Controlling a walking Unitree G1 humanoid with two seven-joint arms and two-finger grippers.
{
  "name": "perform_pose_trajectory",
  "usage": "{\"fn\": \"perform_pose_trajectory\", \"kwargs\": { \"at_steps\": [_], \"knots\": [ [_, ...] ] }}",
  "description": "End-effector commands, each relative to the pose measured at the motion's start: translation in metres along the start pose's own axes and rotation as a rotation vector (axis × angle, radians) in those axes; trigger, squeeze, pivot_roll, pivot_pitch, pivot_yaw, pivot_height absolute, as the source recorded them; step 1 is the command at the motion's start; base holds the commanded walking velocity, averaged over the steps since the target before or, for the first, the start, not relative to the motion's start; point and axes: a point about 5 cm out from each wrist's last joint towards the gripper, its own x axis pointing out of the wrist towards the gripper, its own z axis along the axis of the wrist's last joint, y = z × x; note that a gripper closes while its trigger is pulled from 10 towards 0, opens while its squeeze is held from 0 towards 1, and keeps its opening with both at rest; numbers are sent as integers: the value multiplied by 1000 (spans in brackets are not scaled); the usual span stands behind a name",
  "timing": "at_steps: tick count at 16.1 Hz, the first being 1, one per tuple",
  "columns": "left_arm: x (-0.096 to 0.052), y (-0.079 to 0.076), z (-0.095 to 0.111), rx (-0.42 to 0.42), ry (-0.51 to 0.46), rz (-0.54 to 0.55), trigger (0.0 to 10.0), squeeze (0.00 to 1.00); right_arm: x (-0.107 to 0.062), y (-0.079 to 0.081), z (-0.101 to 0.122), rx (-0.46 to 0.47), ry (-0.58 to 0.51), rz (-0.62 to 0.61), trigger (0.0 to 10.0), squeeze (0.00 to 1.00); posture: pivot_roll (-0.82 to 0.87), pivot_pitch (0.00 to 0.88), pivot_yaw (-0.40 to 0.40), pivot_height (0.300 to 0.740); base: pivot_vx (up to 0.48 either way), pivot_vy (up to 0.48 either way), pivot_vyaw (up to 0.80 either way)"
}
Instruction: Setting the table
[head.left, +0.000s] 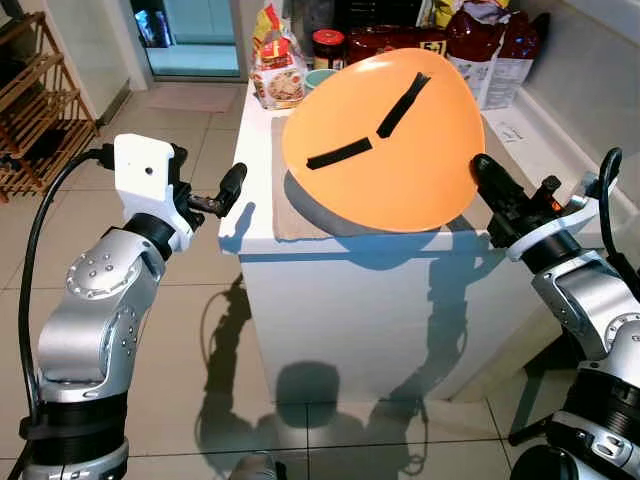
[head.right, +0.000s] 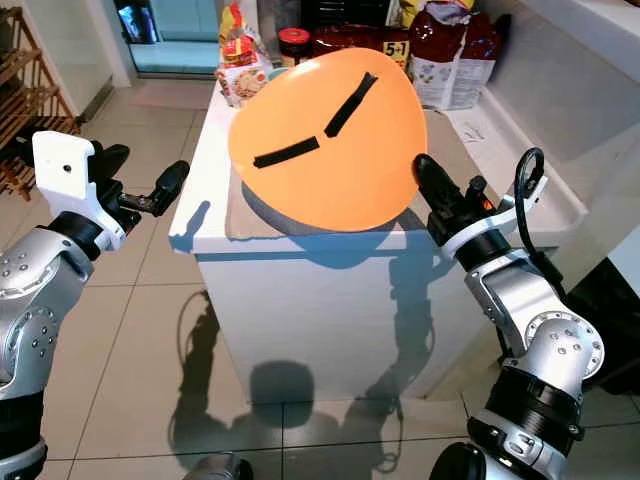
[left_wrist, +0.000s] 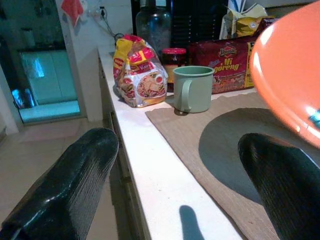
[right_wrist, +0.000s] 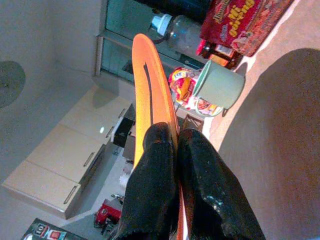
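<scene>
Left gripper (head.left: 222, 195) is held with jaws apart and empty, just off the white counter (head.left: 262, 225) edge. Ahead of them a green mug (left_wrist: 192, 88) stands on the brown placemat (left_wrist: 195, 150). Orange plate (head.left: 385, 140), tilted above the placemat, is clamped at its rim between the right gripper (right_wrist: 172, 165) jaws.

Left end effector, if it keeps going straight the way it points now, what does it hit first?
Probably the orange plate, held tilted above the mat by the right end effector. The left end effector is open beside the counter edge; depth is unclear.
</scene>
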Motion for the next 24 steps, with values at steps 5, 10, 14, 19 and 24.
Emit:
{"fn": "perform_pose_trajectory", "kwargs": {
  "at_steps": [5,10,14,19,24],
  "knots": [
    [-6,-3,2,20,-20,-42,10000,0,-3,5,9,120,-62,71,10000,0,90,7,-8,740,0,0,0],
    [-22,-14,-7,92,5,-98,10000,0,-12,13,-1,49,47,71,10000,0,103,0,-14,740,0,-288,0],
    [-45,-16,-29,172,95,-146,10000,0,-26,17,-8,-53,166,82,10000,0,97,0,-10,740,0,-480,0],
    [-57,2,-34,183,123,-72,10000,0,-34,13,-2,-21,129,63,10000,0,113,0,-25,740,0,-480,0],
    [-50,0,-30,162,89,-66,10000,0,-37,1,2,88,52,3,10000,0,109,0,-17,740,0,-480,0]
  ]
}}
